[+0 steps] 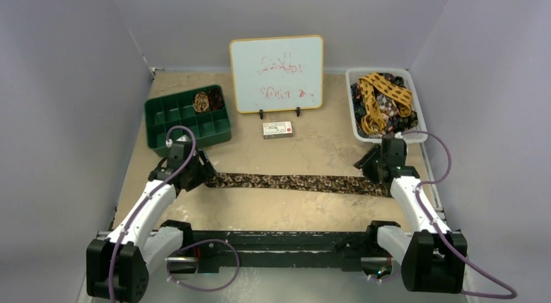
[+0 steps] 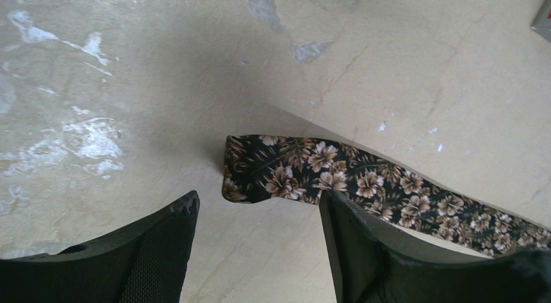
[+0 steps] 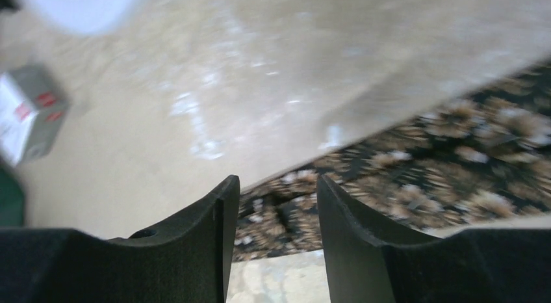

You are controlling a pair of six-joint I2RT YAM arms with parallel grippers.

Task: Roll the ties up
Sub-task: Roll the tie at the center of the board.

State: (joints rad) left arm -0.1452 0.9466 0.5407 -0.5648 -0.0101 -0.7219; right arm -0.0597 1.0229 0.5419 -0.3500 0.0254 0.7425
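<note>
While the brown flowered tie (image 1: 295, 182) lies stretched flat across the worktop (image 1: 292, 212), the left claw (image 2: 258, 196) stands open at one end and the right claw (image 3: 278, 181) stands open over the other.

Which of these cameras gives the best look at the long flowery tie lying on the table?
The top external view: it alone shows the whole tie, laid out flat. The left wrist view shows just one end, sharply, flower print clear. The right wrist view shows a blurred stretch.
</note>
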